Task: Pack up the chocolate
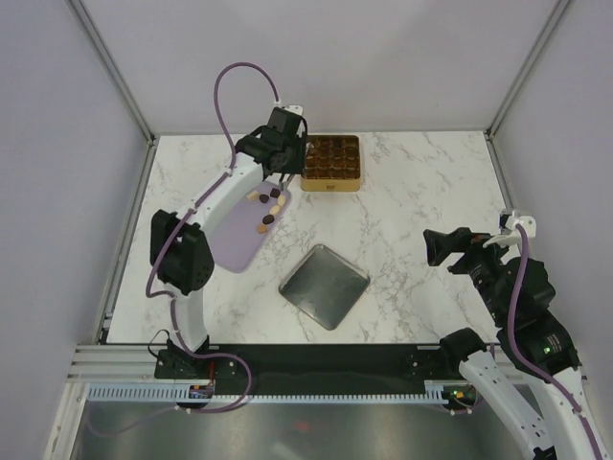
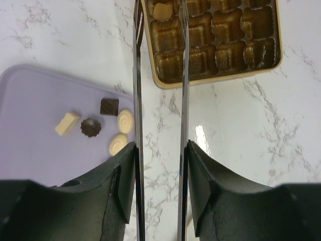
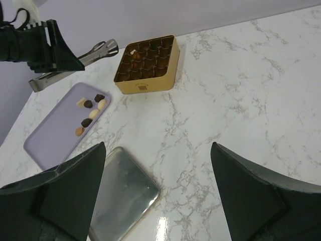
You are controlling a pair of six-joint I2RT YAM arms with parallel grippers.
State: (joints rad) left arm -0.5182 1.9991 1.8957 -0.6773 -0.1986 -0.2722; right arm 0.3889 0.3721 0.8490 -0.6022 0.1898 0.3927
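Observation:
Several chocolate pieces [image 1: 268,206], dark brown and cream, lie on the lilac board [image 1: 239,240]; they also show in the left wrist view [image 2: 91,127] and the right wrist view [image 3: 93,113]. The gold tin [image 1: 331,163] has brown grid compartments, and one tan piece [image 2: 161,10] sits in its corner compartment. My left gripper [image 1: 280,144] [image 2: 160,145] is shut on metal tongs [image 2: 136,75]. Their two blades reach over the tin's corner on either side of the tan piece, and their tips are cut off. My right gripper [image 1: 436,247] [image 3: 158,186] is open and empty, above the table's right side.
A silver tin lid [image 1: 324,286] lies flat at the table's front centre, also in the right wrist view [image 3: 118,201]. Grey enclosure walls and metal posts stand around the marble table [image 1: 431,192].

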